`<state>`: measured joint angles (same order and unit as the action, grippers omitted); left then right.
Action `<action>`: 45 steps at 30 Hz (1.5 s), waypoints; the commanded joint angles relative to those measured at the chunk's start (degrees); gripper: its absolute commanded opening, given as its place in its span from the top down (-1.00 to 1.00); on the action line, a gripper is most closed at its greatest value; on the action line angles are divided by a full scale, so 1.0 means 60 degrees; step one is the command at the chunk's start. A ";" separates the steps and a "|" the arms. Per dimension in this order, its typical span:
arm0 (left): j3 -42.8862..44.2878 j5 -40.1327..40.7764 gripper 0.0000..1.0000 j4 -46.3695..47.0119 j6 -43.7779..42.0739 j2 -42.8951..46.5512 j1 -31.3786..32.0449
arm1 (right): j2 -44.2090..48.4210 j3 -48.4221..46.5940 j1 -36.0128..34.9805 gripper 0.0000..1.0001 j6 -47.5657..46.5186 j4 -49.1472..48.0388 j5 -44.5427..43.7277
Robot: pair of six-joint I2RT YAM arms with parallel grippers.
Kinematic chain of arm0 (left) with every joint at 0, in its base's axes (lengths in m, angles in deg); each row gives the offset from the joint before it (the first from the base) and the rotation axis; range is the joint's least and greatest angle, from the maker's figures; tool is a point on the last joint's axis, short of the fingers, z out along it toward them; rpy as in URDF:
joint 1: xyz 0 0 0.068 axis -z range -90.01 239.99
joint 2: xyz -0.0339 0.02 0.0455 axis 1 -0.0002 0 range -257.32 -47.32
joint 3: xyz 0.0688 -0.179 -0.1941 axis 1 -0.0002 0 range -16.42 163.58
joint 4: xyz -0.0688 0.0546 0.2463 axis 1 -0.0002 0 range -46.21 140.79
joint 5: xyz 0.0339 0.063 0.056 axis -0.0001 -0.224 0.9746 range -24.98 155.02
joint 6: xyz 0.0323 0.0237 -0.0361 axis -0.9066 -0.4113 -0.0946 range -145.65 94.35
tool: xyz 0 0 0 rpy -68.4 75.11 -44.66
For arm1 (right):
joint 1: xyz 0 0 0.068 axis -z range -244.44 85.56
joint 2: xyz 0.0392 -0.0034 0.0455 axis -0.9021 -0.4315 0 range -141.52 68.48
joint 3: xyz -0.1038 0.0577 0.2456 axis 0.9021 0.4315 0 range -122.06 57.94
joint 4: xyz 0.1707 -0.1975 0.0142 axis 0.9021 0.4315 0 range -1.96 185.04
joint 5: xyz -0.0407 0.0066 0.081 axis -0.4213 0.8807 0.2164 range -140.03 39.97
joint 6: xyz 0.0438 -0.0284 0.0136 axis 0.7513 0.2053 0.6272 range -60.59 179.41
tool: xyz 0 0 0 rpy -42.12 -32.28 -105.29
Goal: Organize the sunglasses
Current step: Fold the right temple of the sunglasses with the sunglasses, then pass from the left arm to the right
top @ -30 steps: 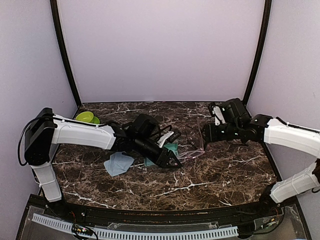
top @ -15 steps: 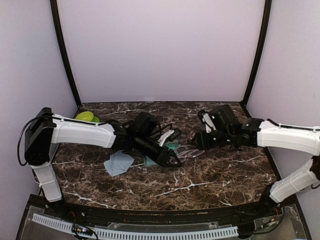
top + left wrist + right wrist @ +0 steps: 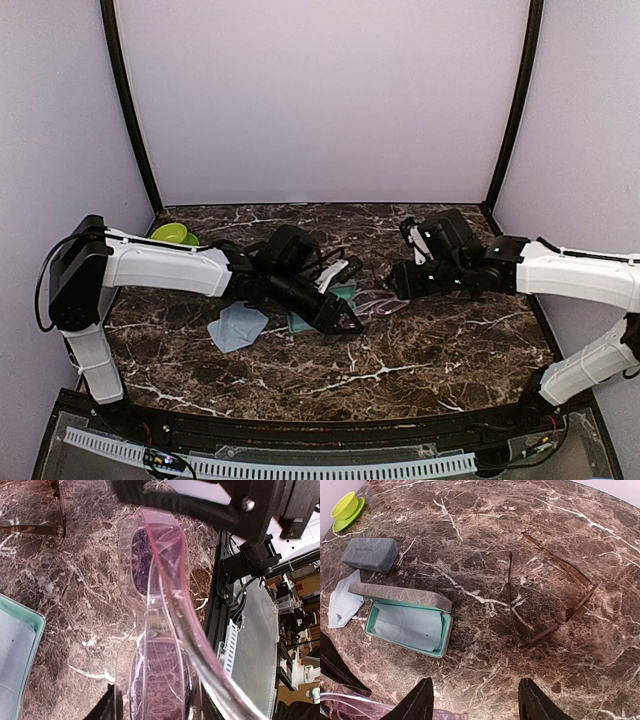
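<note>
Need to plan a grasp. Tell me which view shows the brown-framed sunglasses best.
Right wrist: the brown-framed sunglasses lie whole, both temples unfolded, on the table. Left wrist catches only a corner of them at its top left. In top external I cannot make them out.

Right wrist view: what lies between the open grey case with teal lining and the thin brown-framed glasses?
Nothing: the right wrist view shows only bare brown marble tabletop between the open grey teal-lined case and the thin brown-framed glasses.

Found no legible text, brand or number. Faint embossed marking on the lid of the closed grey case (image 3: 371,554), too small and blurred to make out.
</note>
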<state>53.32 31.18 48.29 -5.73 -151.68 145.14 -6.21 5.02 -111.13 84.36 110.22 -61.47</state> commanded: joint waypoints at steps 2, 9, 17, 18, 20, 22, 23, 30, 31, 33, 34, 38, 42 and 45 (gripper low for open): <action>-0.0490 -0.0157 0.85 0.0101 -0.0806 0.0435 0.0034 | 0.1037 -0.0130 0.0719 -0.25 -0.0481 0.0153 0.0624; -0.1279 -0.0844 0.87 0.0162 -0.1568 0.1297 -0.0422 | 0.1548 0.0390 0.1480 -0.43 -0.1177 -0.0203 0.4186; -0.2161 -0.2616 0.86 0.0696 -0.1646 0.2372 -0.0562 | 0.1176 0.1249 0.1609 -1.00 -0.0994 -0.2016 0.8222; -0.2218 -0.2650 0.86 0.0684 -0.1674 0.2471 -0.0585 | 0.1151 0.1321 0.1602 -1.00 -0.0987 -0.2235 0.8521; -0.2204 -0.2804 0.86 0.0571 -0.1741 0.2571 -0.0635 | 0.1081 0.1388 0.1594 -1.00 -0.1058 -0.2470 0.9062; -0.2098 -0.2844 0.85 0.0420 -0.1841 0.2547 -0.0660 | 0.1054 0.1435 0.1579 -1.00 -0.1087 -0.2690 0.9361; -0.2040 -0.2865 0.85 0.0337 -0.1889 0.2496 -0.0666 | 0.1053 0.1454 0.1573 -1.00 -0.1092 -0.2773 0.9476; -0.1719 -0.3119 0.85 0.0250 -0.1871 0.2090 -0.0732 | 0.1044 0.1821 0.1414 -1.00 -0.1163 -0.3197 0.9842; -0.1680 -0.3130 0.85 0.0286 -0.1834 0.2062 -0.0750 | 0.1059 0.1883 0.1380 -1.00 -0.1169 -0.3218 0.9868; -0.1629 -0.3182 0.85 0.0346 -0.1742 0.1984 -0.0780 | 0.1075 0.1987 0.1309 -1.00 -0.1198 -0.3222 0.9874; -0.1593 -0.3222 0.86 0.0377 -0.1704 0.1964 -0.0795 | 0.1081 0.1988 0.1270 -0.99 -0.1245 -0.3197 0.9857; -0.1478 -0.3304 0.86 0.0384 -0.1637 0.1829 -0.0810 | 0.1060 0.1942 0.1117 -0.92 -0.1349 -0.3144 0.9742; -0.1432 -0.3299 0.87 0.0386 -0.1557 0.1716 -0.0814 | 0.0934 0.1946 0.1011 -0.79 -0.1356 -0.3218 0.9773; -0.1440 -0.3295 0.87 0.0417 -0.1536 0.1744 -0.0814 | 0.0883 0.2024 0.0976 -0.71 -0.1353 -0.3357 0.9881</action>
<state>42.83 13.04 49.89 -15.13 -141.64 140.60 -0.25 16.51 -104.67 76.80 93.08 -3.38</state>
